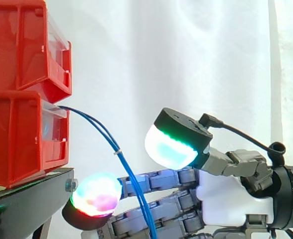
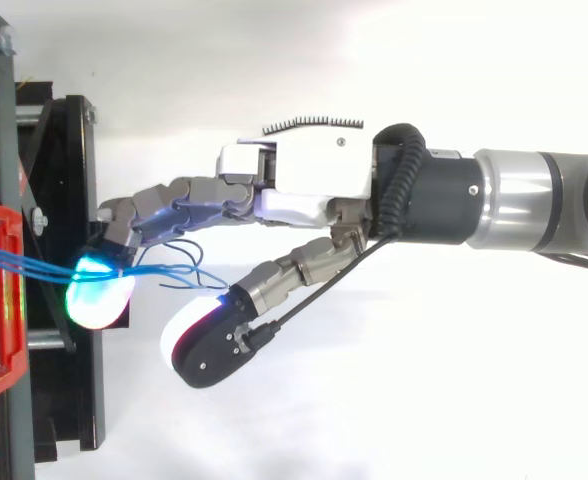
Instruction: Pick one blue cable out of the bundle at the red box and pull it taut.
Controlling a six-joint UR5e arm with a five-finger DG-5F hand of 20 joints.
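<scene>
A bundle of thin blue cables leaves the front of the lower red box and sags down to the right, held together by a small white tie. From above, the blue cables run right from the red box and end in loose loops. My hand reaches in from the right, its fingers stretched straight towards the box. The cables hang slack between those fingers and the raised thumb, which stands well apart from them. One glowing fingertip lies beside the cables close to the box. The hand is open and grips nothing.
A second red bin sits on top of the lower one. Both rest on a black stand, whose edge lies just beside one of my fingertips. A white curtain hangs behind the work.
</scene>
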